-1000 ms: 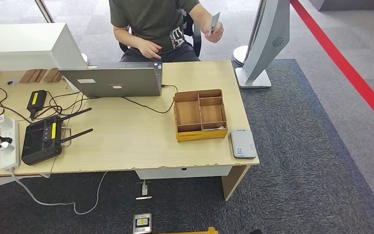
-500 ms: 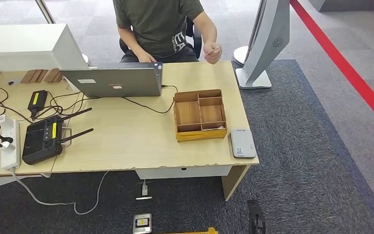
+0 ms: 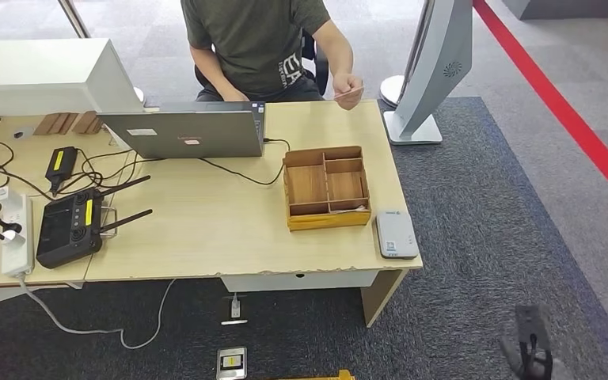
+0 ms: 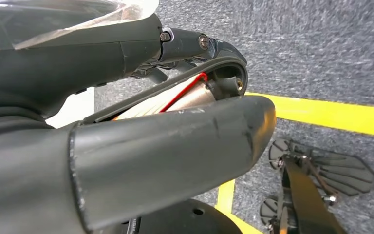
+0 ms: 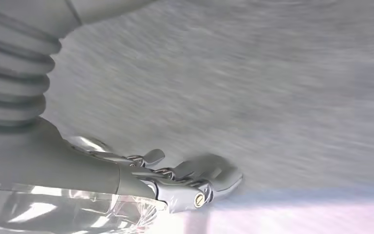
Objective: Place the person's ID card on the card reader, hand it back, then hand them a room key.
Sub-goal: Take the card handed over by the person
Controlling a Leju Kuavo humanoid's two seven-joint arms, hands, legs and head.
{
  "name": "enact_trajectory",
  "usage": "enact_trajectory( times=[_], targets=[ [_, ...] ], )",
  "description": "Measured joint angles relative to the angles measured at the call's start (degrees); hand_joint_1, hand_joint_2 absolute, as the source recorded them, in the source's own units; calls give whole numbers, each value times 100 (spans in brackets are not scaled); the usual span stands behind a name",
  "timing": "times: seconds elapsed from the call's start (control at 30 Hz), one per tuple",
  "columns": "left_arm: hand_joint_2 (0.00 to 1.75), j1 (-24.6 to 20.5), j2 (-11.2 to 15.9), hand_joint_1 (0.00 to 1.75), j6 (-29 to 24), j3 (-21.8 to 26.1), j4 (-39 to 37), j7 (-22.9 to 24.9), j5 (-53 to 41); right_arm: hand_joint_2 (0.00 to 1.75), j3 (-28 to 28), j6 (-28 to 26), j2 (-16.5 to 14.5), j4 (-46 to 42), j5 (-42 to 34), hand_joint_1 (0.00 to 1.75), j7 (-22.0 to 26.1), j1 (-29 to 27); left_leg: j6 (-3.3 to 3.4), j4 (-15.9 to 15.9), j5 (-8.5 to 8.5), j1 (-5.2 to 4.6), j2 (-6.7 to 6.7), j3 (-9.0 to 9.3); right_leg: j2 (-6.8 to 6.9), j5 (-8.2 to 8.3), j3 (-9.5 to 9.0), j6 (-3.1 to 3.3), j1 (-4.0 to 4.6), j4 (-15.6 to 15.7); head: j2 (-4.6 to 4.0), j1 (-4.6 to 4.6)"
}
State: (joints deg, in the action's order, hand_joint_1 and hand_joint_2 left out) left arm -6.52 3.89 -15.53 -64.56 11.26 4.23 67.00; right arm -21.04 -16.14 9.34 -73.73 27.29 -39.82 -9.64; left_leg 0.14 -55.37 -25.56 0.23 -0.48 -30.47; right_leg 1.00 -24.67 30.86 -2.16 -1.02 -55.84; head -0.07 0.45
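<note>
A person in a dark green shirt sits behind the desk (image 3: 206,229) and holds the ID card (image 3: 349,93) flat over its far right edge. The grey card reader (image 3: 397,233) lies at the desk's near right corner, beside a wooden divided box (image 3: 325,187). A pale strip shows in the box's front right compartment. My right hand (image 3: 529,352) hangs over the carpet, well to the right of the desk, with its dark fingers (image 5: 190,178) spread and nothing in them. My left hand (image 4: 165,146) hangs low over the floor and holds nothing.
An open laptop (image 3: 186,131), a black remote controller, a power strip (image 3: 14,236) and tangled cables take up the desk's left half. A grey kiosk stand (image 3: 427,71) rises at the far right. Yellow floor tape (image 4: 331,114) runs below my left hand.
The person has lowered the card from shoulder height to just over the desk's far edge. My right hand has come into the head view from below and swung out to the right.
</note>
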Motion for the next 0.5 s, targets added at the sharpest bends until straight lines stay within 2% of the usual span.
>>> enact_trajectory(
  times=[0.03,0.07,0.1,0.2,0.27,0.4,0.5],
  targets=[
    [0,-2,0,0,1,3,0,-17,1,175,-357,371,10,-337,253,0,51,127,6,-2,5,-4,3,2,0,3,6,-3,-4,1,0,-4],
    [0,-2,0,0,1,6,0,-32,1,175,-680,518,15,-596,407,0,150,230,13,-4,11,-7,1,3,1,3,8,-7,-6,2,0,-9],
    [0,-1,-2,0,1,8,0,-41,2,175,-962,398,24,-788,434,0,311,289,16,-6,15,-6,-8,5,6,2,7,-11,-5,3,0,-9],
    [0,20,-11,0,-1,9,0,-71,22,175,-1447,-734,80,-1152,121,0,776,153,16,-8,18,-4,-30,2,18,0,-5,-16,-3,0,0,7],
    [0,25,-13,0,-2,11,0,-81,43,175,-1576,-1244,116,-1383,49,0,814,-33,11,-6,11,-5,-8,2,-4,4,-3,-11,-3,-4,0,8],
    [0,-6,-14,0,-2,14,0,-74,88,175,-1699,-1857,144,-1875,188,0,794,-275,2,-4,-8,-3,37,13,-52,1,4,-5,-1,-6,0,7],
    [0,-18,-18,0,2,15,0,-58,87,175,-1734,-2091,137,-2159,338,0,838,-378,0,-3,-9,-2,38,15,-53,-1,7,-6,-1,-6,0,8]
  ],
)
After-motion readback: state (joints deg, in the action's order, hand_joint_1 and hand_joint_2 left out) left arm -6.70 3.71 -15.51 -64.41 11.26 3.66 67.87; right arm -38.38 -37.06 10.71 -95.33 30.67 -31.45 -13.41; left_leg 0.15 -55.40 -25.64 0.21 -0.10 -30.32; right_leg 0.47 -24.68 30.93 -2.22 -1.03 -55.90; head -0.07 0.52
